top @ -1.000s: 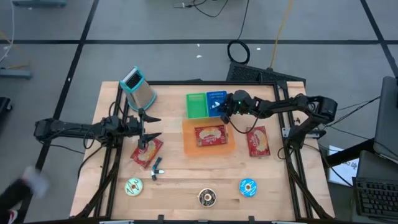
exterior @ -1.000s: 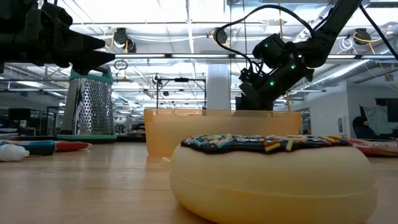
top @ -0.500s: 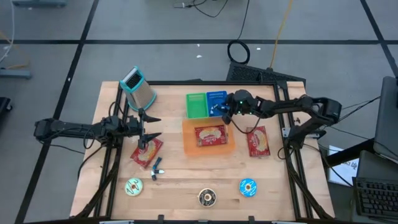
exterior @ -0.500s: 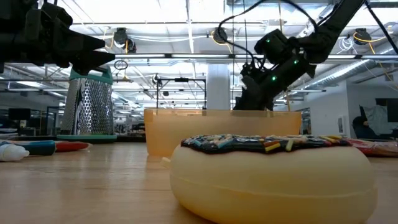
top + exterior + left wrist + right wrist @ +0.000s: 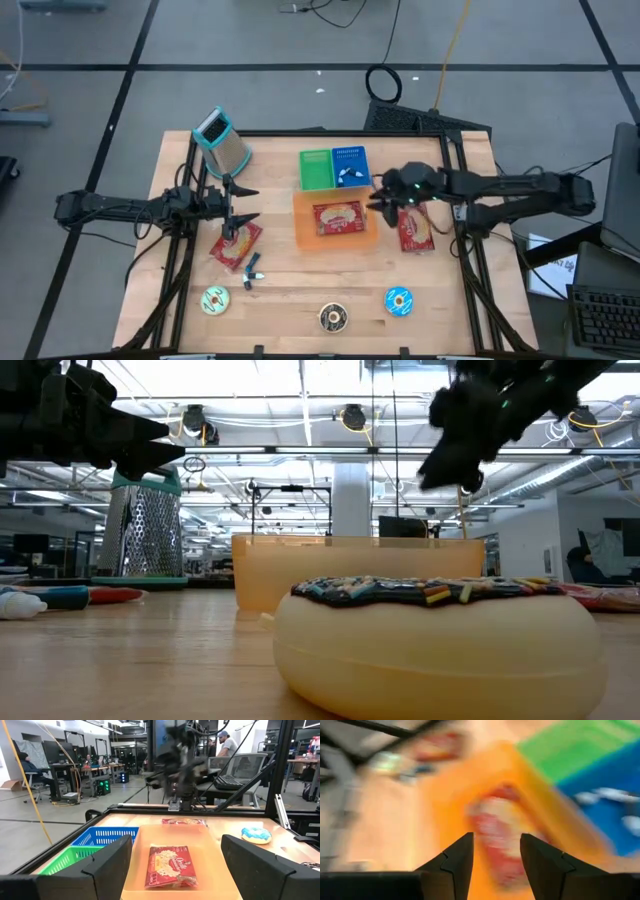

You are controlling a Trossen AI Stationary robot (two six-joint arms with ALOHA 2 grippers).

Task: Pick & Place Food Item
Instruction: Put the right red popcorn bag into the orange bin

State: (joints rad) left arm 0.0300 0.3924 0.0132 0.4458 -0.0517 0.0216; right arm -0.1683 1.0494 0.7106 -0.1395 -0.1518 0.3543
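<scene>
Right arm hanging over the tray's edge, nothing in its grip

The right gripper (image 5: pixel 380 199), fingers partly apart and empty, is hovering at the orange plastic tray's (image 5: pixel 303 232) three o'clock edge; the red snack packet (image 5: pixel 338 217) is lying inside (seemingly placed). Next likely: the second red packet (image 5: pixel 415 227), at three o'clock. The left gripper (image 5: pixel 238 202) is waiting, wide open.

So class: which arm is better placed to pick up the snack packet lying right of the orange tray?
Right: its tool hangs open beside that packet; the left tool waits across the tray.
</scene>
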